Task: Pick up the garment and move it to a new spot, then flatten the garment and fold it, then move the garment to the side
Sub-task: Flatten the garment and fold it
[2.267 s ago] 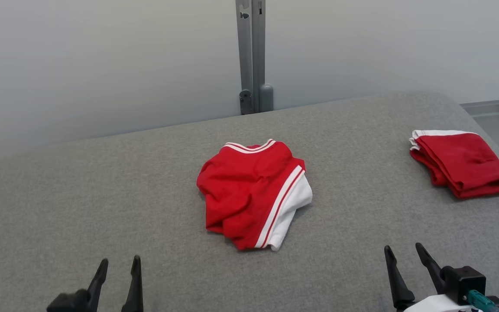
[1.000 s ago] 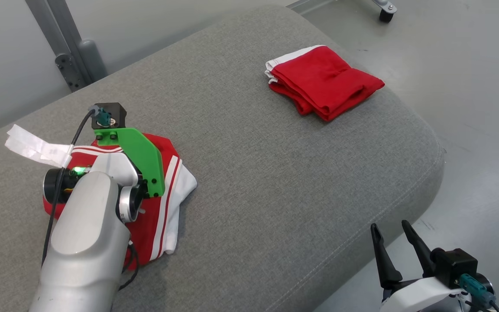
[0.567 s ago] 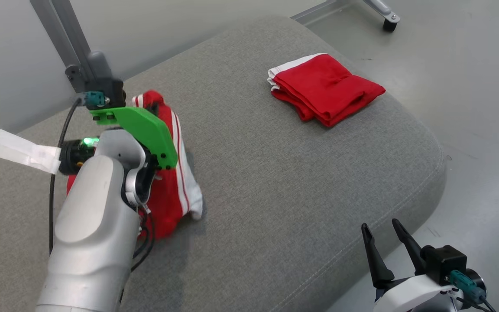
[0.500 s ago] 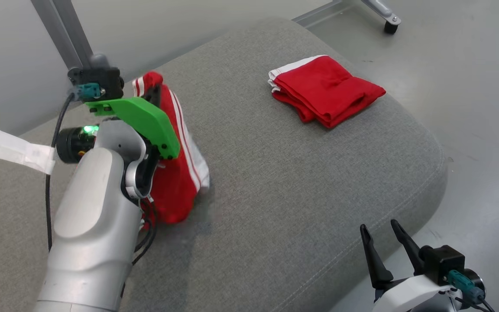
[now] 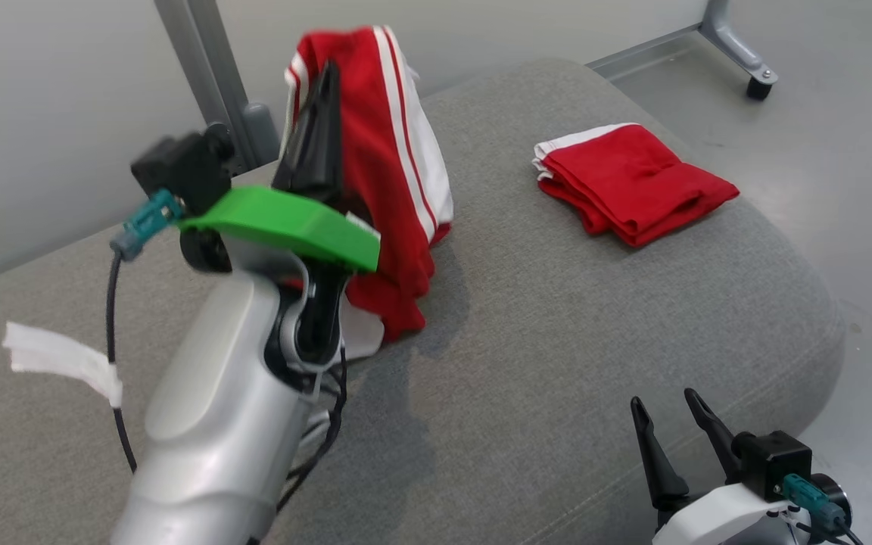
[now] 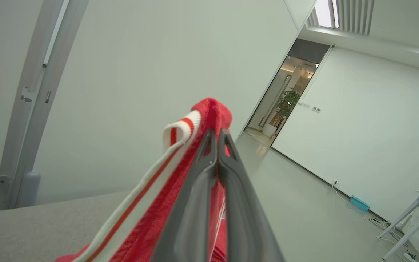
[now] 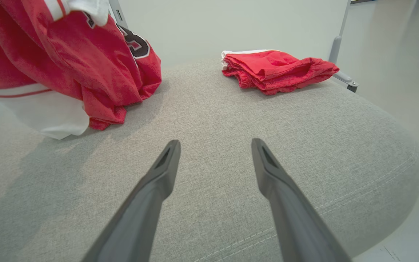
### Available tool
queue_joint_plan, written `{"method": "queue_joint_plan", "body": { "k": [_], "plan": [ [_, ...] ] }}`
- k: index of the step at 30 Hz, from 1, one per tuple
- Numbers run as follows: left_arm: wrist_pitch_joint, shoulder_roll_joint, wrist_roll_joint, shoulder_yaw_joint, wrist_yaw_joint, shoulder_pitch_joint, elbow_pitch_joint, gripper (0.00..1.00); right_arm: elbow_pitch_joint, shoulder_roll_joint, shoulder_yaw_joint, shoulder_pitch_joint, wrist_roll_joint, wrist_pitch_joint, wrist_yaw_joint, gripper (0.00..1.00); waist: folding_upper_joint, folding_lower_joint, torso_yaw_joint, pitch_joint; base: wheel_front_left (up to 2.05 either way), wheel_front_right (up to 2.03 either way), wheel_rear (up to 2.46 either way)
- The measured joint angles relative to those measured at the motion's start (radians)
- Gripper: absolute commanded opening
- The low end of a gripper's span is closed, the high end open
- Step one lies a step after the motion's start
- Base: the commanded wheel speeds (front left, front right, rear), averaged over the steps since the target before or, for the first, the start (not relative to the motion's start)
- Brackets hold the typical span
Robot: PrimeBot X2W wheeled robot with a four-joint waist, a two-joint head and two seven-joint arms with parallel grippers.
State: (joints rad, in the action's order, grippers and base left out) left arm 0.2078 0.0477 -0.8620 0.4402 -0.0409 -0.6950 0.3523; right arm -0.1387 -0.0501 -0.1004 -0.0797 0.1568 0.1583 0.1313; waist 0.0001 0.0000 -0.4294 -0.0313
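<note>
Garment (image 5: pixel 398 189) now hangs raised from the cushion (image 5: pixel 595 325), left gripper (image 5: pixel 328 76) pinching its striped edge; limp, light. Right gripper (image 5: pixel 667 405) spread, empty.

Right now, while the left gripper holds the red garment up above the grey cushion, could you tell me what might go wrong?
1. The left gripper pinches the garment only near its top edge, so the cloth might slip out during the carry.
2. The garment's lower end appears to touch the cushion; moving sideways could drag and bunch it.
3. The folded clothes lie close on the same cushion, and a swinging garment might disturb them.
</note>
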Motion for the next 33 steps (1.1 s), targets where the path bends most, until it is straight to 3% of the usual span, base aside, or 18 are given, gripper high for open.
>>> {"method": "queue_joint_plan", "body": {
  "k": [7,14,18,23,33],
  "plan": [
    [0.012,0.058,0.002,0.012,-0.048,0.226,0.108,0.0,0.003,0.0,-0.012,-0.002,0.001,-0.006,0.0,1.0,0.0,0.0,0.067,0.018,0.0,0.0,0.0],
    [0.032,0.099,0.001,-0.024,-0.056,0.301,0.063,0.0,0.004,0.0,0.017,-0.015,0.001,-0.006,0.0,1.0,0.0,0.0,0.113,0.036,0.0,0.0,0.0],
    [0.004,0.096,0.024,0.001,-0.054,0.21,0.031,0.0,0.004,0.0,0.021,-0.019,0.004,-0.007,0.0,1.0,0.0,0.0,0.133,0.05,0.0,0.0,0.0],
    [-0.022,0.045,0.057,0.044,-0.04,0.015,0.07,0.0,-0.001,0.0,0.008,-0.02,0.011,-0.004,0.0,1.0,0.0,0.0,0.148,0.065,0.0,0.0,0.0],
    [0.037,0.005,0.027,0.085,-0.003,-0.266,0.175,0.0,-0.024,0.001,-0.038,-0.006,0.012,-0.002,0.0,1.0,0.0,0.0,0.076,0.069,0.0,0.0,0.0]
  ]
}}
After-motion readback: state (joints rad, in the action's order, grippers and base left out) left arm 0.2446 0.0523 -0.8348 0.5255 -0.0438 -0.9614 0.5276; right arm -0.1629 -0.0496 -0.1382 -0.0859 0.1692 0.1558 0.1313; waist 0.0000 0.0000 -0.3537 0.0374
